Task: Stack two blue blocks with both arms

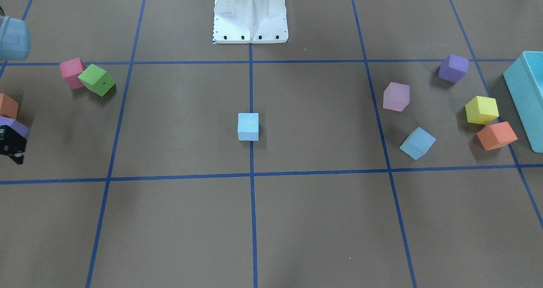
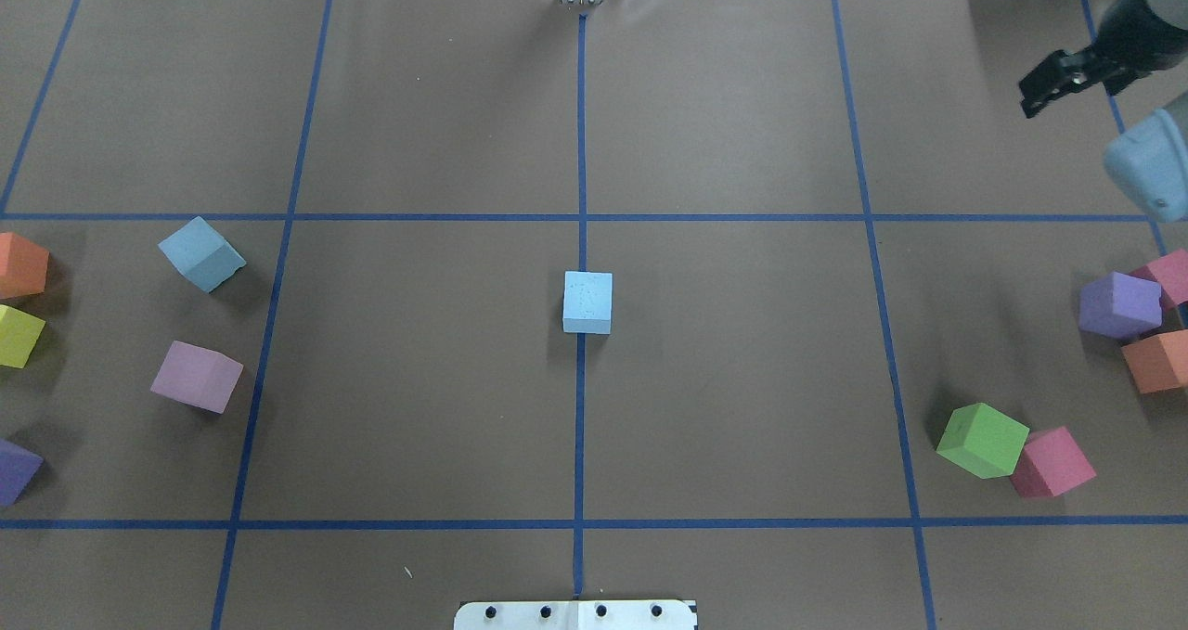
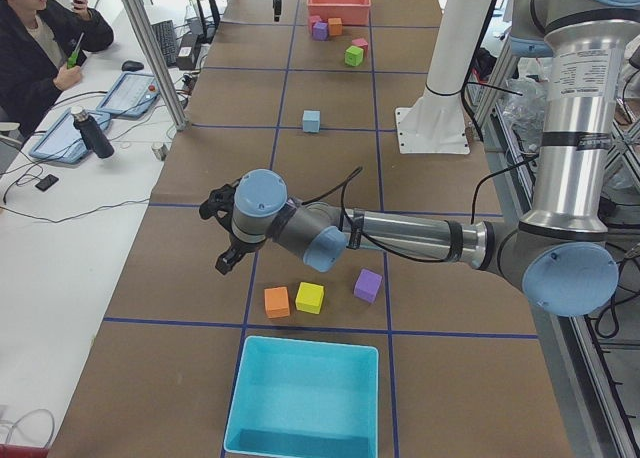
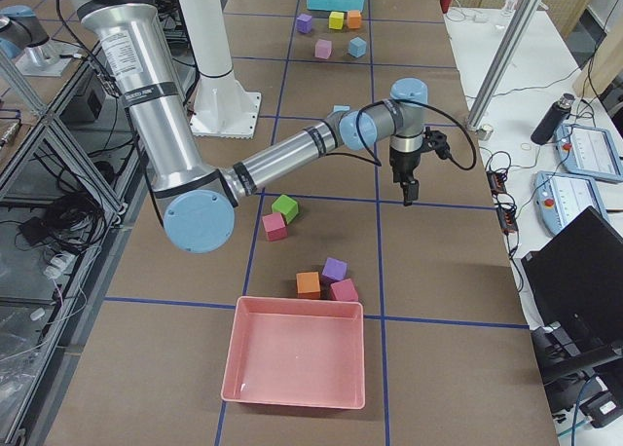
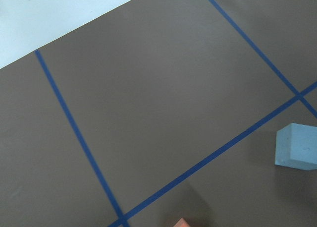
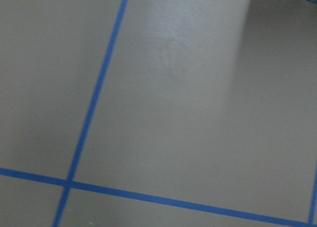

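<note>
We see one blue block (image 2: 587,302) at the middle of the bench (image 2: 742,379), squarely on the centre tape line. The second blue block (image 2: 201,253) lies well apart from it on the robot's left, turned askew to the grid and near a pale lilac cube (image 2: 197,377). Neither is held or stacked.

The right gripper (image 2: 1028,95) hangs above the far right part of the bench. No block shows in it, and we cannot tell how far its fingers are spread. The left gripper (image 3: 225,258) points down near the left-hand cubes, and we cannot tell its state either.

We judge both blocks to be light, soft foam with a matte, grippy surface. They should yield a little under pressure and topple easily. We would pinch each across two opposite flat faces around mid-height, turning the wrist to match the askew block.
</note>
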Available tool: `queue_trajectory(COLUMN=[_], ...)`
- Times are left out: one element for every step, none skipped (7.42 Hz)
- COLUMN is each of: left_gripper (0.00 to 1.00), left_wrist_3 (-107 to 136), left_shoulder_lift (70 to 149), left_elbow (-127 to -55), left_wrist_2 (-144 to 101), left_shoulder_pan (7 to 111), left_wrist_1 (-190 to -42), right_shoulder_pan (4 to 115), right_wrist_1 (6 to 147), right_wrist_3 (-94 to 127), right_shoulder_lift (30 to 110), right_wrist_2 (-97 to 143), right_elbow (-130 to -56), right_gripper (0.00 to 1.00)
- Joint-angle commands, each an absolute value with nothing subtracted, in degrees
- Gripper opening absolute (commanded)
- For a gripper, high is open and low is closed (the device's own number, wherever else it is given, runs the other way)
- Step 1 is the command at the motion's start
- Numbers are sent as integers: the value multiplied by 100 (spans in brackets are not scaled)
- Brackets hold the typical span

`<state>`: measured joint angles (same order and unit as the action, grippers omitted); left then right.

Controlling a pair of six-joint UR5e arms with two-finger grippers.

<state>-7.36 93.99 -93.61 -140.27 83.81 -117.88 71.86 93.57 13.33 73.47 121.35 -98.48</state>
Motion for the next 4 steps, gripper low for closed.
queue_trajectory(left_gripper=[98, 98, 98, 98], left_wrist_3=[-119, -79, -70, -70], left_shoulder_lift=[9579, 9737, 9799, 9878], left_elbow=[-9395, -9352, -9334, -9317], left_wrist_2=[-14045, -14019, -14010, -14010], left_shoulder_pan=[7781, 7526, 7228, 6990], left_wrist_1=[-11856, -11926, -11927, -11927], right_shoulder_pan=[8091, 8330, 8671, 8866], right_wrist_1=[9386, 9335, 8699, 8353], right_wrist_3=[-128, -140, -175, -167], right_shoulder_lift=[8363, 8907, 9425, 9735], right_wrist_2=[12418, 12445, 12384, 12497], right_elbow=[-9844, -9879, -9827, -9826], right_gripper=[100, 100, 100, 100])
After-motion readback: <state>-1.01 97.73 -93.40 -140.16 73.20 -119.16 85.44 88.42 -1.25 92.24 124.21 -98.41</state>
